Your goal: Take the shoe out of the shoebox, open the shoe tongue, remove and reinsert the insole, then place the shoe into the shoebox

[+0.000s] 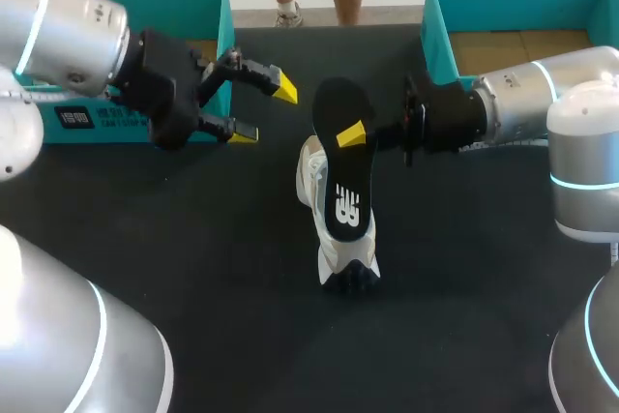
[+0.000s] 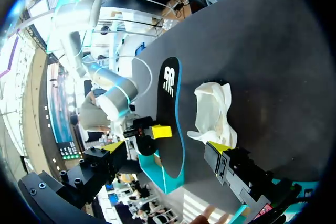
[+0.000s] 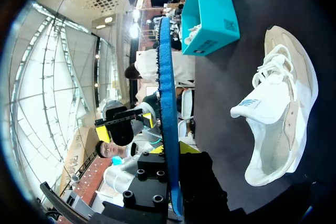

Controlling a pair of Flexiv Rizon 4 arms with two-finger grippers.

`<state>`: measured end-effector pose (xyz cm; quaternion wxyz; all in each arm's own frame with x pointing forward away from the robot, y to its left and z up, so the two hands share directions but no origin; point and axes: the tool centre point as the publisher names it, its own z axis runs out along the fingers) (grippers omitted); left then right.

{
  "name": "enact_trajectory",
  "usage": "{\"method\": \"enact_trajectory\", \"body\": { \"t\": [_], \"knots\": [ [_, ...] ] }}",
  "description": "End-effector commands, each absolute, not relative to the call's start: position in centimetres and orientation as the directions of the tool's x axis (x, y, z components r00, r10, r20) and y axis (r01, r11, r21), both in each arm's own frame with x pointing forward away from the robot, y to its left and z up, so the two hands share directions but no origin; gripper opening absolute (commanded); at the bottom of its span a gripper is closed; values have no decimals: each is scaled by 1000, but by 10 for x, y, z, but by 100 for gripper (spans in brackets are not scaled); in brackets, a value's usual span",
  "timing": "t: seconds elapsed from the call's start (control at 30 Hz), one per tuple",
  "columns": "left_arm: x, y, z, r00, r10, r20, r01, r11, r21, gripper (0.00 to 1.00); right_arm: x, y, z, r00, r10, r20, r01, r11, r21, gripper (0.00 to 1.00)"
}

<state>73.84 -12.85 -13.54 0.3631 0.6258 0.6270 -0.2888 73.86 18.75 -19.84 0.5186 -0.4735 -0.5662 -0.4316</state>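
Observation:
My right gripper (image 1: 353, 134) is shut on a black insole (image 1: 345, 166) and holds it above the white shoe (image 1: 311, 179), which lies on the dark table with its toe toward the back. In the right wrist view the insole (image 3: 167, 93) shows edge-on, its blue rim clamped between the fingers of the right gripper (image 3: 172, 153), and the shoe (image 3: 278, 108) lies beside it with its tongue pulled out. My left gripper (image 1: 266, 111) hangs open to the left of the insole, empty. From the left wrist, the insole (image 2: 169, 103) and shoe (image 2: 212, 111) lie ahead of the open left gripper (image 2: 167, 148).
A teal shoebox (image 1: 211, 7) stands at the back left behind my left arm; a second teal box (image 1: 440, 21) stands at the back right by my right arm. One teal box (image 3: 210, 17) also shows beyond the shoe in the right wrist view.

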Motion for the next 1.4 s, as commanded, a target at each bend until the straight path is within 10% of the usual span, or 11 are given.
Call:
{"method": "enact_trajectory", "body": {
  "t": [0.03,0.87,0.93,1.17,1.4],
  "knots": [
    [747,-126,-163,49,336,-941,995,66,76,100,736,190,-198,-14,88,996,985,172,-1,0],
    [773,-173,-200,-18,70,-997,991,133,-9,100,738,231,-189,14,-30,999,976,219,-7,0],
    [776,-179,-198,-21,56,-998,990,144,-12,77,736,235,-190,16,-37,999,976,219,-7,0],
    [781,-184,-195,-20,41,-999,986,164,-13,49,733,237,-192,15,-44,999,978,209,-6,0],
    [781,-183,-195,-22,36,-999,982,188,-15,46,732,233,-192,15,-39,999,979,202,-7,0]
  ]
}}
